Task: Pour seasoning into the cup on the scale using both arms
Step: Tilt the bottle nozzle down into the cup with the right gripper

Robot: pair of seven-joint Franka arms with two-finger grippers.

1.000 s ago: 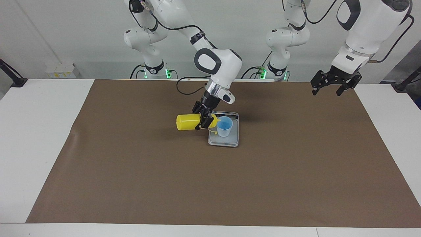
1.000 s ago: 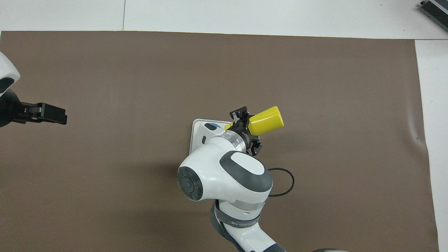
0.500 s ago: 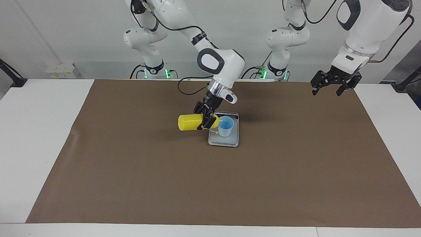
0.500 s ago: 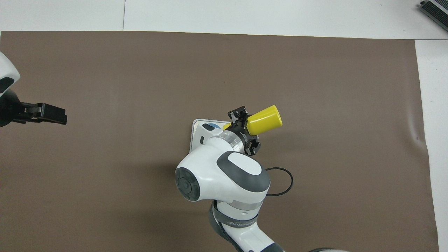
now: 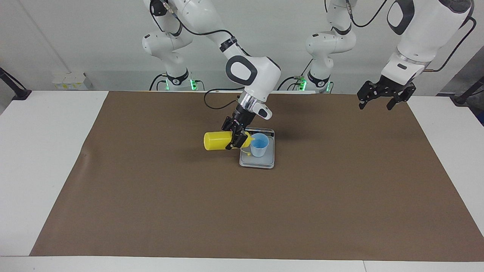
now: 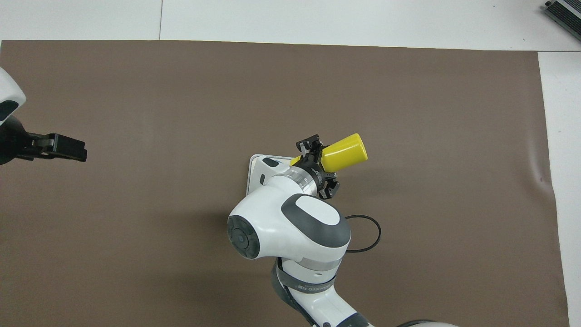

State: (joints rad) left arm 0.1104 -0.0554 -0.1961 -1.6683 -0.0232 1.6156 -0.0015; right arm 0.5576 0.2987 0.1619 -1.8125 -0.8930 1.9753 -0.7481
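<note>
My right gripper (image 5: 235,137) (image 6: 323,169) is shut on the yellow seasoning bottle (image 5: 215,140) (image 6: 343,152). The bottle lies on its side in the air, its nozzle at the rim of the pale-blue cup (image 5: 259,145). That cup stands upright on the silver-grey scale (image 5: 258,160) (image 6: 255,172) in the middle of the brown mat. A thin yellow cap strap hangs under the nozzle. In the overhead view the right arm hides the cup and most of the scale. My left gripper (image 5: 381,99) (image 6: 68,148) waits open in the air over the mat's edge at the left arm's end.
A brown mat (image 5: 189,211) (image 6: 181,91) covers most of the white table (image 5: 38,151). A black cable loop (image 5: 213,101) (image 6: 370,236) hangs from the right arm, nearer to the robots than the scale. A grey device (image 6: 565,11) sits at the table's corner.
The right gripper has shifted the bottle slightly, bringing its nozzle closer over the cup's rim. The left arm has not moved.
</note>
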